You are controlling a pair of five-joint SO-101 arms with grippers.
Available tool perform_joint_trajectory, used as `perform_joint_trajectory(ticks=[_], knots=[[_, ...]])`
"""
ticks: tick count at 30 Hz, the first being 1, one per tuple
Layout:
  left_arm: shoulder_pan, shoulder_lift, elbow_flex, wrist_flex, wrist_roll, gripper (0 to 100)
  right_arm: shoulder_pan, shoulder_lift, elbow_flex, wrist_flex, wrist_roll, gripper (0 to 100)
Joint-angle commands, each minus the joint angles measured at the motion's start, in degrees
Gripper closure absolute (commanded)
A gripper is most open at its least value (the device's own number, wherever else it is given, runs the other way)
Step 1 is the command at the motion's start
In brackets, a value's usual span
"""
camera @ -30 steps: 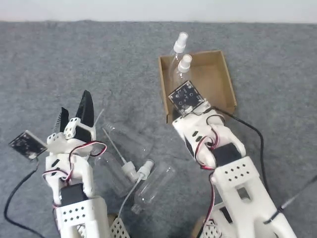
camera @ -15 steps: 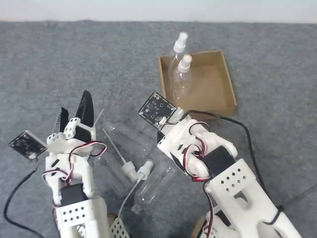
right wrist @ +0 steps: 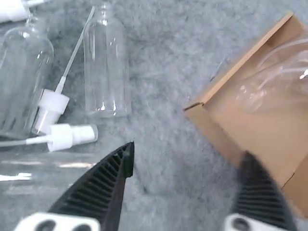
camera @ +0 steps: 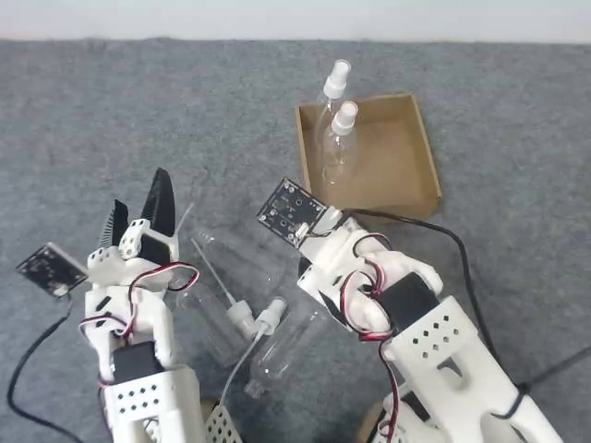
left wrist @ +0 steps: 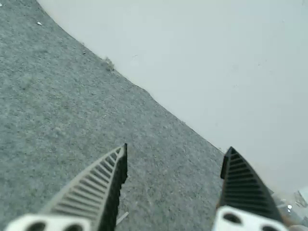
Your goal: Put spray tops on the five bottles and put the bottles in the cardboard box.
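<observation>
The cardboard box [camera: 411, 148] lies at the back right with a capped clear bottle [camera: 338, 148] in it; a second capped bottle [camera: 331, 90] leans at its far left corner. Three uncapped bottles lie on the carpet between the arms: one [camera: 238, 257] farther back, one [camera: 208, 325] nearer the left arm, one [camera: 288, 343] beside the right arm. Three white spray tops [camera: 243, 318] [camera: 273, 314] lie among them. My left gripper [camera: 138, 198] stands open and empty, off to their left. My right gripper [right wrist: 187, 154] hangs open over the carpet between the box corner [right wrist: 202, 108] and an uncapped bottle [right wrist: 106, 72].
Grey carpet [camera: 111, 111] covers the table, with a pale wall [left wrist: 216, 57] behind it. The right arm's black cable [camera: 466, 268] loops over the carpet in front of the box. Spray tops [right wrist: 50, 108] [right wrist: 67, 137] trail long thin dip tubes.
My right arm has swung slightly left and toward me from the box's front edge to a spot beside the loose bottles. The left arm has kept still.
</observation>
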Motion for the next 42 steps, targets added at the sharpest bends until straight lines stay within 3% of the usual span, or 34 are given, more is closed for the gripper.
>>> perform_joint_trajectory(ticks=[1, 13, 21, 28, 35, 42], knots=[[-0.18, -0.79, -0.66, -1.76, -0.53, 70, -1.98, -2.95, -4.04, 3.56, 0.53, 65.7], [-0.18, -0.79, -0.22, -1.85, -0.7, 70, -14.64, -2.95, -4.04, 10.59, 0.79, 65.6], [-0.18, -0.79, -0.04, -1.85, -4.48, 70, -21.76, -2.95, -4.04, 14.29, 3.78, 65.7], [-0.26, -0.79, -0.04, -1.85, -4.4, 70, -25.45, -2.95, -3.78, 14.55, 4.13, 65.8], [-4.92, -0.79, -0.57, -2.55, -4.22, 70, -30.29, -2.77, -3.6, 16.4, 9.58, 65.8], [-5.01, -0.79, -0.22, -3.52, -4.22, 70, -30.73, -2.33, -3.16, 16.31, 12.22, 65.9]])
